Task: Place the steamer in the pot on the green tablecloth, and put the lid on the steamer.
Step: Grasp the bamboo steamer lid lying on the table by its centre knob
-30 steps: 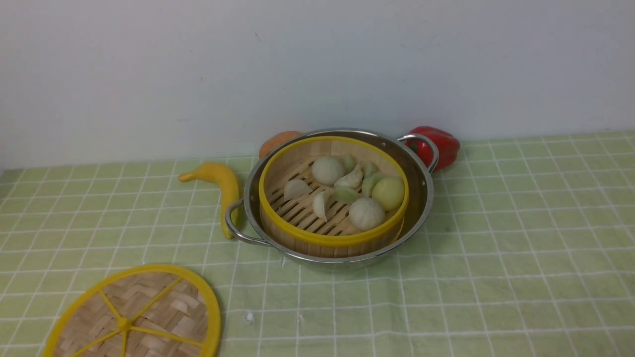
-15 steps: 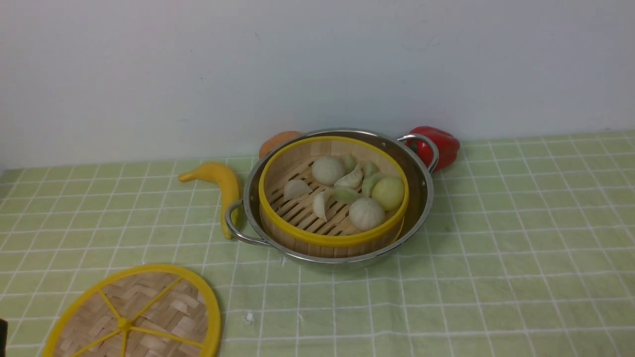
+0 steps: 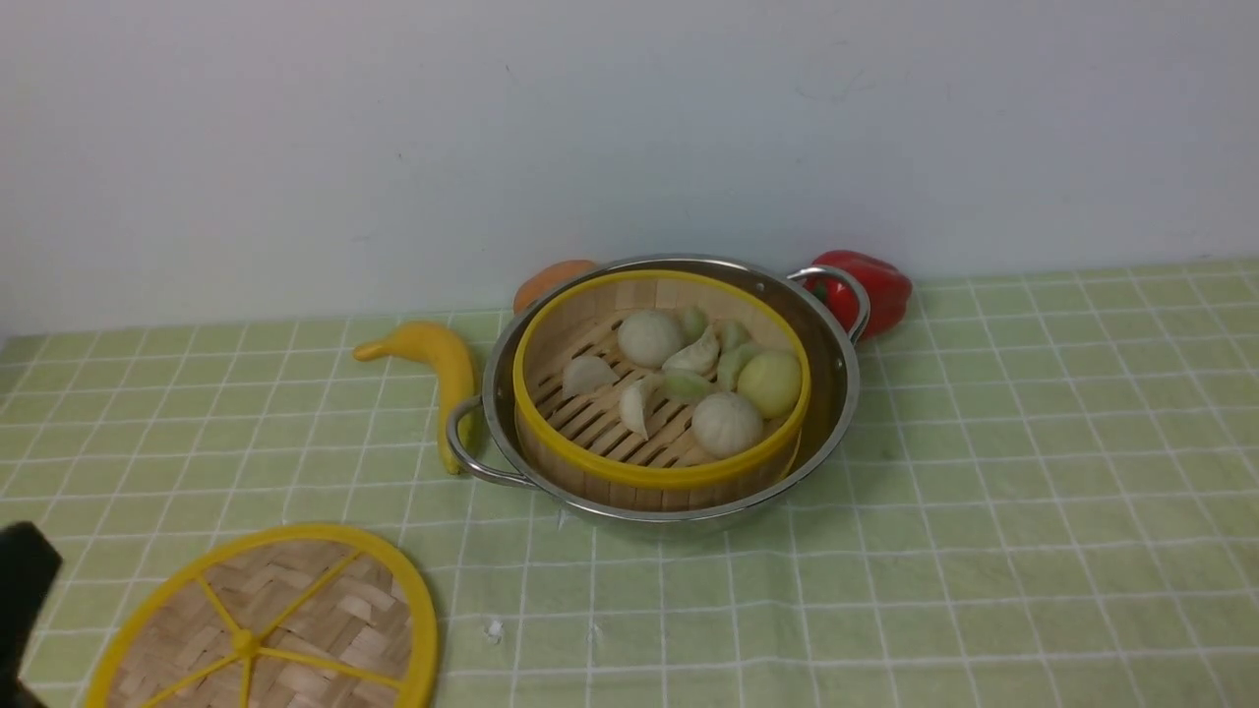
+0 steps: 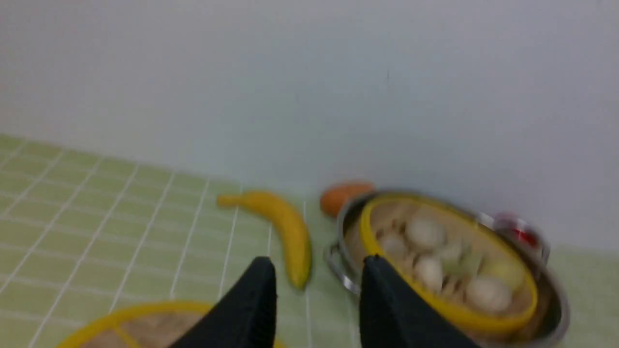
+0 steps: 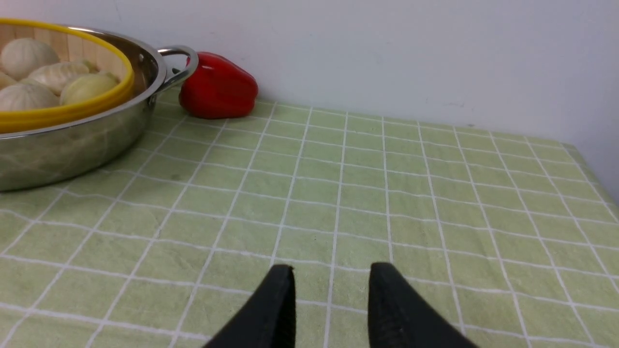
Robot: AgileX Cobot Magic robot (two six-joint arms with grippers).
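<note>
Left hand at far left, well above the lid: jaws parted, nothing between them, not touching it. The wrist view is blurred, so the exact gap to the rim is unclear.

The lid lies flat on the green tablecloth at near left, well apart from the pot. Woven face and yellow hub point up. It's round, so no long axis, and its near edge is cut off by the frame.

Risks, judged:
- The lid is thin and flush on the cloth. Fingers may skid off the rim or pinch cloth with it, which would drag the cloth and shift the pot.
- Gripped at one edge, the lid will likely hang tilted, so it could land skewed.
- A banana sits just beside the pot's left handle. A low carry could knock it.
- An orange item lies behind the pot, out of the path.

The steamer is already in the pot at centre, upright, mouth up, dumplings below the rim. It sits nearer the pot's left wall, with a wider gap on the right. A lid centred on the pot rather than the steamer may catch the steel rim and rock. The pot handles line up near-left to far-right.

A red pepper is by the right handle. No risk.

Right hand: released, empty, low over bare cloth right of the pot, clear of everything.
</note>
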